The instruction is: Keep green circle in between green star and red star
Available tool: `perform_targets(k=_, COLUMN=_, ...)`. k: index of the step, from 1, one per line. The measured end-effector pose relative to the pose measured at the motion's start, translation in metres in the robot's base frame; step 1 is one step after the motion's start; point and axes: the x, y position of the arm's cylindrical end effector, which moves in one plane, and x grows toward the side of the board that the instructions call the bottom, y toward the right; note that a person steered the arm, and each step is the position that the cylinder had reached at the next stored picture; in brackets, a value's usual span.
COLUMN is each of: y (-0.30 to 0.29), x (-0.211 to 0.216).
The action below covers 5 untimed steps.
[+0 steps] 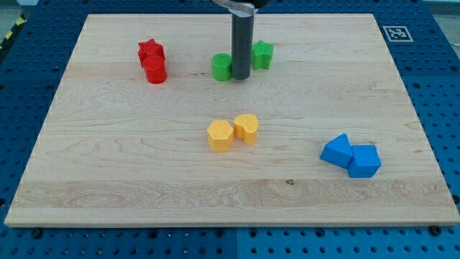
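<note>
The green circle [221,67] sits near the view's top middle. The green star [263,55] lies just to its right and slightly higher. My tip [240,77] stands between them, touching or nearly touching the circle's right side. The red star [149,50] lies at the view's upper left, with a red cylinder [155,70] pressed against its lower side. The green circle lies roughly in line between the red star and the green star, much closer to the green star.
Two yellow blocks [220,135] [246,128] sit side by side at the board's centre. Two blue blocks [337,151] [364,161] touch each other at the view's lower right. A fiducial tag [395,33] marks the board's top right corner.
</note>
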Motion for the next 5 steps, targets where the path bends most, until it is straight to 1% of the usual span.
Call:
perform_targets(k=1, y=0.003, x=0.004)
perform_targets(k=2, y=-0.01, x=0.021)
perform_targets(k=3, y=-0.035, x=-0.009)
perform_targets(k=4, y=-0.035, x=-0.025)
perform_targets(k=5, y=-0.035, x=-0.025)
